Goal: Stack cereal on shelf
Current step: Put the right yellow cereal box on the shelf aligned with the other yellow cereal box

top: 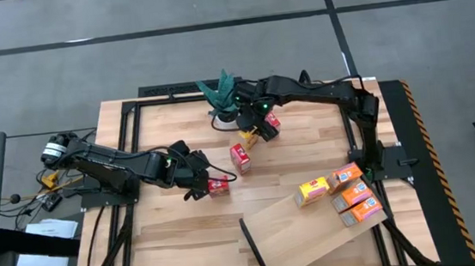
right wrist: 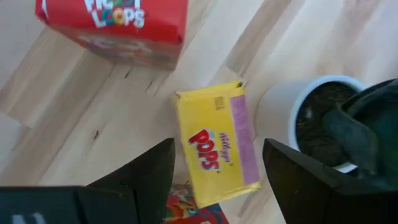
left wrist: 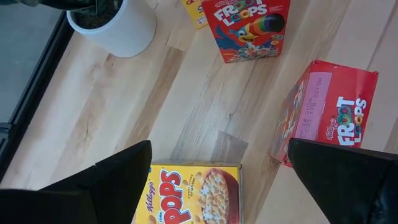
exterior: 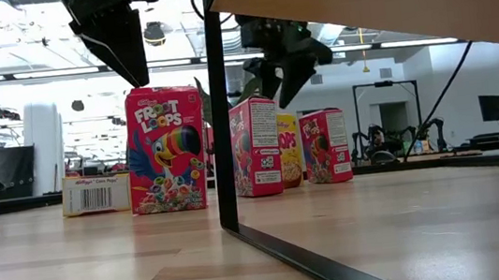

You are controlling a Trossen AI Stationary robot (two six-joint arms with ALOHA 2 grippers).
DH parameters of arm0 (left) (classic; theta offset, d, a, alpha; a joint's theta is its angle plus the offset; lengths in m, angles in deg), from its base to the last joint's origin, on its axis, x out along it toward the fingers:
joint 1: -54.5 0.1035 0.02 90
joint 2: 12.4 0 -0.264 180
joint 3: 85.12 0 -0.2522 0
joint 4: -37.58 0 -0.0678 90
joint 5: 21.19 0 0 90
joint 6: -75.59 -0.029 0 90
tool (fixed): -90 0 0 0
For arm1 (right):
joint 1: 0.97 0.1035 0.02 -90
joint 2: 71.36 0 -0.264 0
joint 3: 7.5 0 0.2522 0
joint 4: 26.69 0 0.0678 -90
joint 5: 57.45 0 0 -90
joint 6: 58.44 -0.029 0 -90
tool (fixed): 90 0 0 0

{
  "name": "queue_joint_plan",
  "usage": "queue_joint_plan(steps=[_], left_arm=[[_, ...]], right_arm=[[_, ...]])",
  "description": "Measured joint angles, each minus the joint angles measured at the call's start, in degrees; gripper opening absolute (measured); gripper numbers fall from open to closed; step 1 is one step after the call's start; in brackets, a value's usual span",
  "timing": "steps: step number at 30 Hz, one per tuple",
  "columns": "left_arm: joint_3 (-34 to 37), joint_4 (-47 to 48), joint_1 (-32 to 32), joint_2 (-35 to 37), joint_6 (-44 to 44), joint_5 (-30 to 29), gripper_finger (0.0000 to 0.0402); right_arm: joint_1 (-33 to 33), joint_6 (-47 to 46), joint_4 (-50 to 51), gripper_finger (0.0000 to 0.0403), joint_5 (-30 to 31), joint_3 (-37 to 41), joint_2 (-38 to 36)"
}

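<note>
Left gripper (top: 208, 185), jaws spread wide and empty, hangs over a flat-lying yellow cereal box beside a standing red one at the table's near left; a skewed descent could, in my judgement, topple the tall, narrow, smooth cardboard carton. On the near right the shelf (top: 298, 235), a flat pale smooth board with a dark edge, already carries four orange and yellow boxes (top: 339, 195). Farther back the right gripper (top: 253, 132), also parted and empty, hovers above a yellow box (right wrist: 217, 143) just beside the round white plant pot (right wrist: 298, 118), which a wide approach might nudge.
</note>
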Motion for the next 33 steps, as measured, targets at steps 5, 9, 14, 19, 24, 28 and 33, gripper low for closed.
queue_joint_plan(steps=[5, 9, 14, 19, 24, 28, 33], left_arm=[[0.5, -0.7, 0.0, 0.0, 0.0, 0.0, 0.0368], [2.9, -1.4, 0.0, 0.0, 2.1, 0.8, 0.0368], [5.4, -3.4, 0.0, 0.2, 4.3, 2.6, 0.0368], [5.2, -3.8, 0.0, 0.2, 3.1, 2.6, 0.0368], [4.7, -4.0, 0.0, 0.2, 1.0, 2.5, 0.0368], [4.7, -4.4, 0.0, 0.2, 0.8, 2.6, 0.0368], [3.9, -4.7, 0.0, 0.1, 0.2, 3.2, 0.0368]], right_arm=[[-0.7, 0.1, -2.0, 0.027, 2.5, 1.7, 0.1], [-0.8, 0.1, -1.8, 0.027, 2.5, 1.9, 1.1], [-0.7, 1.1, -0.9, 0.027, 2.6, 2.0, 2.2], [-0.2, 1.1, -1.5, 0.0263, 2.9, 1.8, 2.1], [-0.2, 1.1, 0.4, 0.0212, 3.2, 1.8, 2.1], [-0.3, 1.1, 0.4, 0.0155, 3.5, 1.8, 2.1], [-0.2, -0.3, 3.5, 0.0121, 4.2, -0.5, 2.0]])
